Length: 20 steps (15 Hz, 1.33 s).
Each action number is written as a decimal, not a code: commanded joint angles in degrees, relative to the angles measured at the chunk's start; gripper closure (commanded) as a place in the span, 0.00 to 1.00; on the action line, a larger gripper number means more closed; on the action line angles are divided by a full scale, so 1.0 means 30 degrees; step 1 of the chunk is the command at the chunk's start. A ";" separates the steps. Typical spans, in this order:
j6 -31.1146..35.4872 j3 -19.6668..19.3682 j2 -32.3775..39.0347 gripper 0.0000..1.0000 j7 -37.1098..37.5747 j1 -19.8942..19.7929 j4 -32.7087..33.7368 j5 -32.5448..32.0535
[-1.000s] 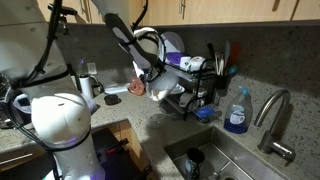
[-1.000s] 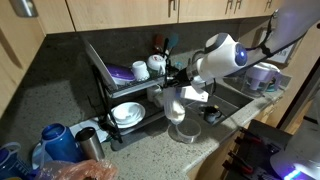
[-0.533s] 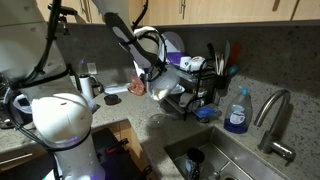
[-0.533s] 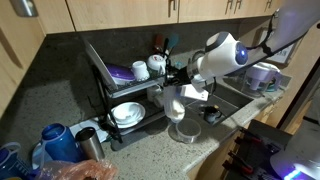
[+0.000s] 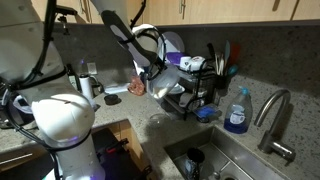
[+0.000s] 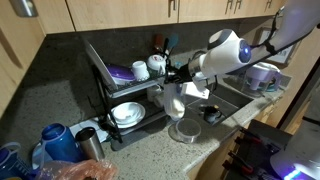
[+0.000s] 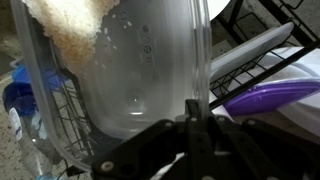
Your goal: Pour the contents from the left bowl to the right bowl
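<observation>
Left bowl (image 6: pixel 175 100), tipped above right bowl (image 6: pixel 184 131).
Tool (image 7: pixel 195 112) clenched on its rim, tilting it steeply so pale grains (image 7: pixel 65 30) slide toward the bowl waiting on the surface (image 6: pixel 150 152).

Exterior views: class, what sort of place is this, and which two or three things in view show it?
Most likely a home kitchen: a sink with a faucet, a black dish rack holding white dishes, and wooden cabinets above a speckled counter.
</observation>
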 commanded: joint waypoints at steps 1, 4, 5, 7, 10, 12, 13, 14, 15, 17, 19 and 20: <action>-0.0601 -0.0777 -0.1138 0.99 0.0000 0.0792 -0.0818 0.0104; -0.0657 -0.1379 -0.1247 0.99 0.0000 0.1285 -0.1099 0.0086; -0.0703 -0.1561 -0.1263 0.99 0.0000 0.1459 -0.1178 0.0087; -0.0775 -0.2011 -0.1405 0.99 0.0000 0.1916 -0.1324 0.0094; -0.1191 -0.2703 -0.1686 0.99 0.0000 0.2758 -0.1474 0.0006; -0.1521 -0.3191 -0.1815 0.99 0.0000 0.3358 -0.1616 -0.0009; -0.1676 -0.3443 -0.1887 0.99 0.0000 0.3667 -0.1697 -0.0024; -0.1801 -0.3717 -0.1999 0.99 0.0000 0.3972 -0.1795 -0.0039; -0.1960 -0.3982 -0.2097 0.99 0.0000 0.4285 -0.1888 -0.0061; -0.2267 -0.4546 -0.2312 0.99 0.0000 0.4904 -0.2095 -0.0115; -0.2517 -0.5141 -0.2549 0.99 0.0000 0.5509 -0.2328 -0.0209; -0.2657 -0.5464 -0.2677 0.99 0.0000 0.5827 -0.2449 -0.0276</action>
